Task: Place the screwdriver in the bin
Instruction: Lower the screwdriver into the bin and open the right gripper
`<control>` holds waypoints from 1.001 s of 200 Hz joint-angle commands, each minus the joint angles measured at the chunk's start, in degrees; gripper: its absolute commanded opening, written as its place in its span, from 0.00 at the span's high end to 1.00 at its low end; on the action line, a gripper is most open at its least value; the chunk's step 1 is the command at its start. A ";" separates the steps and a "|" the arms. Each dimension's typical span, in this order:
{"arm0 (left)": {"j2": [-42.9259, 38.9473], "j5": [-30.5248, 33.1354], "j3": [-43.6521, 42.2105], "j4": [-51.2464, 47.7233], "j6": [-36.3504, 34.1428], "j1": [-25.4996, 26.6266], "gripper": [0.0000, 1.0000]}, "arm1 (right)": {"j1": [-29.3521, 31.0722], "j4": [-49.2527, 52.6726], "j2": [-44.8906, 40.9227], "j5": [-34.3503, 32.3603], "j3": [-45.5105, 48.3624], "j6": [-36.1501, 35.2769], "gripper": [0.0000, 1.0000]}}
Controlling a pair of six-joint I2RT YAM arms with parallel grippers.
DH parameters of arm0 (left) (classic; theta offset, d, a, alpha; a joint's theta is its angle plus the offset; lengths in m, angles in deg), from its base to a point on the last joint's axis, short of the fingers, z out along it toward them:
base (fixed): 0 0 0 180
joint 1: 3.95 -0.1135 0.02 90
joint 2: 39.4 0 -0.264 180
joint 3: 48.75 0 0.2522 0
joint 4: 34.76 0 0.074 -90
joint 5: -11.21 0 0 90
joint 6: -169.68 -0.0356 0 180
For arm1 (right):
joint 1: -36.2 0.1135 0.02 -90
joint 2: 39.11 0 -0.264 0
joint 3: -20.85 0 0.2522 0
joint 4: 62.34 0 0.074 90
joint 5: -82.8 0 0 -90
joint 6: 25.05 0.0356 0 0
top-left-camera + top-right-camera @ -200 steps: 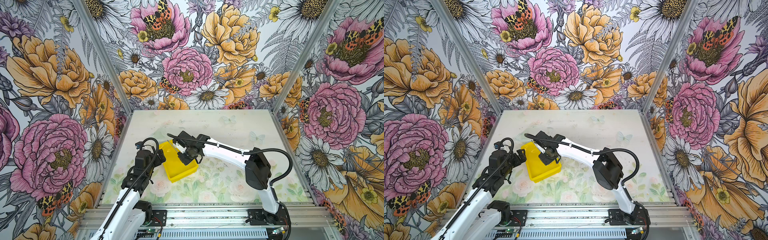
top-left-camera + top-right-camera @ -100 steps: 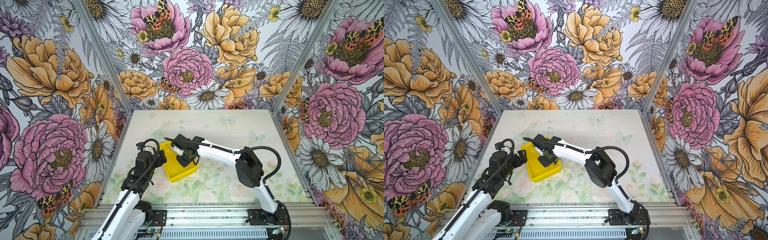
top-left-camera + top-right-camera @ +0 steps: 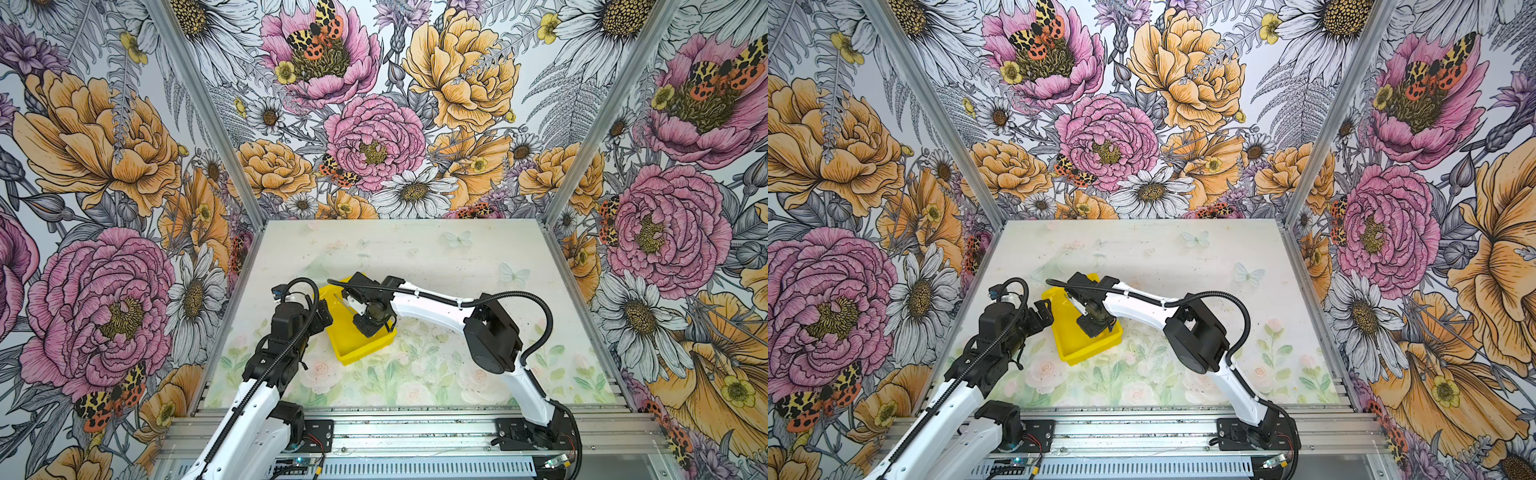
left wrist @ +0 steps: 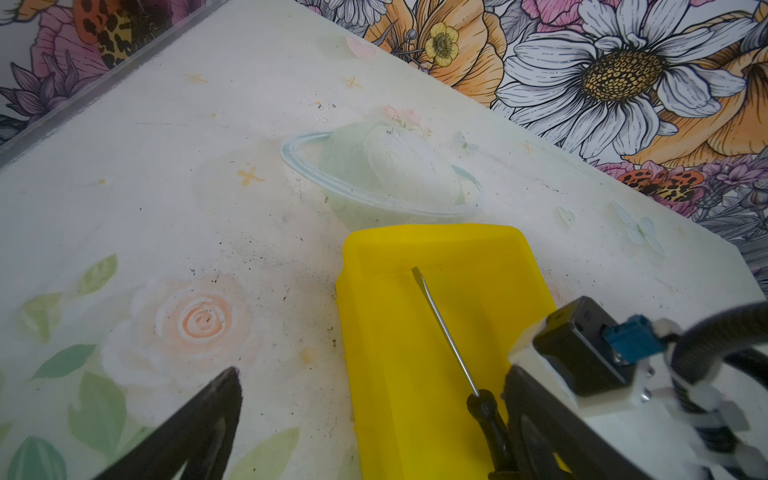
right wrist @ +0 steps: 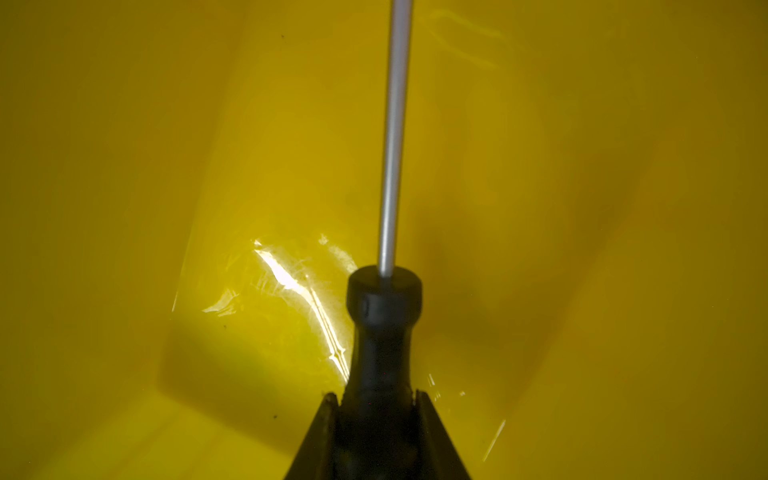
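Floral table (image 3: pixel 415 257), yellow bin (image 3: pixel 353 349) left of center; right gripper (image 5: pixel 376 405) clamps the screwdriver (image 4: pixel 446 332) inside it, left gripper (image 3: pixel 322 311) state unclear.

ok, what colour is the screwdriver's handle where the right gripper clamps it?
Black, on the slim silver-shafted screwdriver; clearest in the right wrist view.

A slim screwdriver (image 4: pixel 444 328), silver-shafted and black-handled, is held over the floor of a shallow yellow bin (image 4: pixel 386 374).

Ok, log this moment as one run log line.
right gripper: shut on screwdriver | screwdriver: over bin | left gripper: beside bin, holds nothing
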 commanded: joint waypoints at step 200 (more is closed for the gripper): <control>1.70 1.27 0.50 1.19 -1.99 -0.39 0.01 | -0.69 -1.86 -0.06 -1.27 -3.35 -0.40 0.63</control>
